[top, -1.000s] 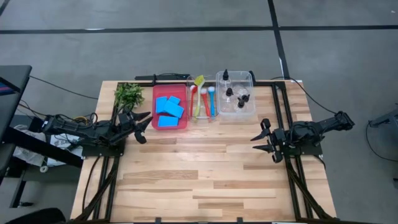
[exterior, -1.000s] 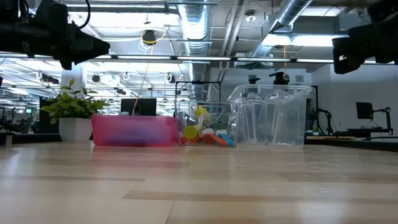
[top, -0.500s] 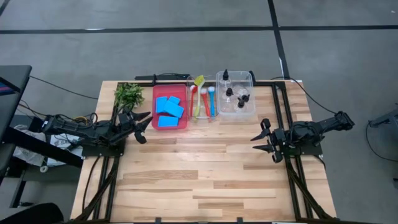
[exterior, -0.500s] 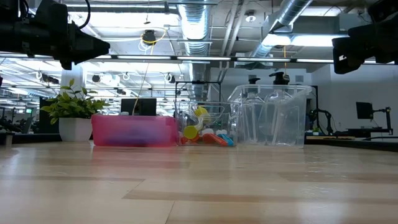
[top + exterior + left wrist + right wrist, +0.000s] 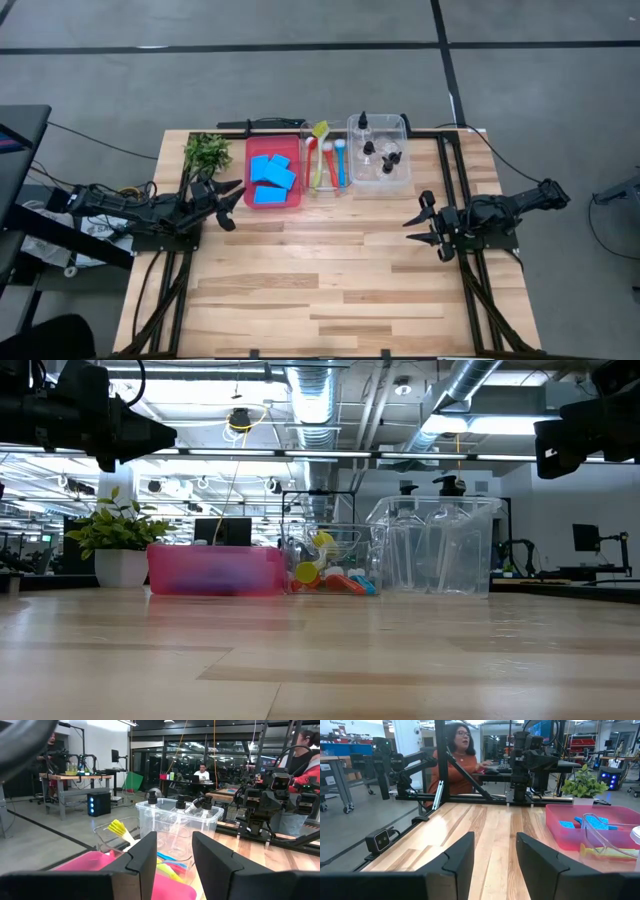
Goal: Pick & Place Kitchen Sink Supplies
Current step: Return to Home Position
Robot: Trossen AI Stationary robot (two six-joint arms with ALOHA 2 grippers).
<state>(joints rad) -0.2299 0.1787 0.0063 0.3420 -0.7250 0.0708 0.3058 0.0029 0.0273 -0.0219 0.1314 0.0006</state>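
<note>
Sponges (image 5: 272,178): blue, stowed in red bin (image 5: 248,170), seemingly sorted. Left jaws, right jaws: spread, empty, parked at desk (image 5: 330,290) edges, likely homed.

At the far side of the wooden table (image 5: 320,660) stand in one row: a plant (image 5: 118,525) in a white pot (image 5: 121,567), a red bin (image 5: 216,570), a low clear tray (image 5: 300,555) with brushes (image 5: 322,546), and a tall clear bin (image 5: 435,555) with black-capped bottles (image 5: 449,486).
</note>
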